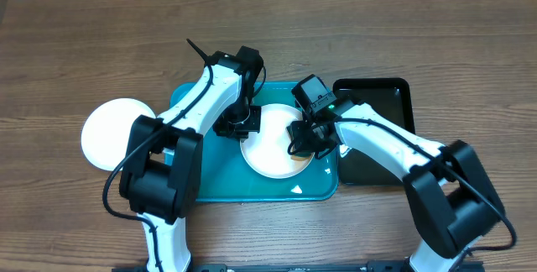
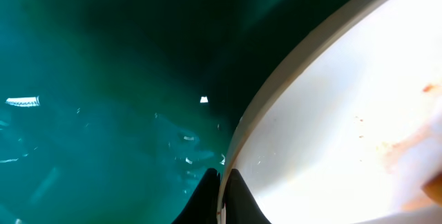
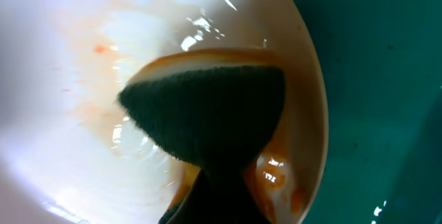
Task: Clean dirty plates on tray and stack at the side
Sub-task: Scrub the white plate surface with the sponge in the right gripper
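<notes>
A white plate (image 1: 270,153) lies on the teal tray (image 1: 201,190), smeared with orange-red sauce (image 3: 276,179) near its right rim. My left gripper (image 1: 243,125) is shut on the plate's left rim; the left wrist view shows its two dark fingers pinching the plate's (image 2: 331,127) edge at the left gripper (image 2: 222,179), over the tray (image 2: 103,79). My right gripper (image 1: 306,146) is shut on a dark green sponge (image 3: 207,110) with an orange-stained edge. The sponge is pressed onto the plate's (image 3: 69,79) right side. Another white plate (image 1: 113,131) lies on the table left of the tray.
A narrow black tray (image 1: 377,96) stands against the teal tray's right side, partly under my right arm. Wooden table surrounds both trays. The teal tray (image 3: 373,79) shows wet specks and glints.
</notes>
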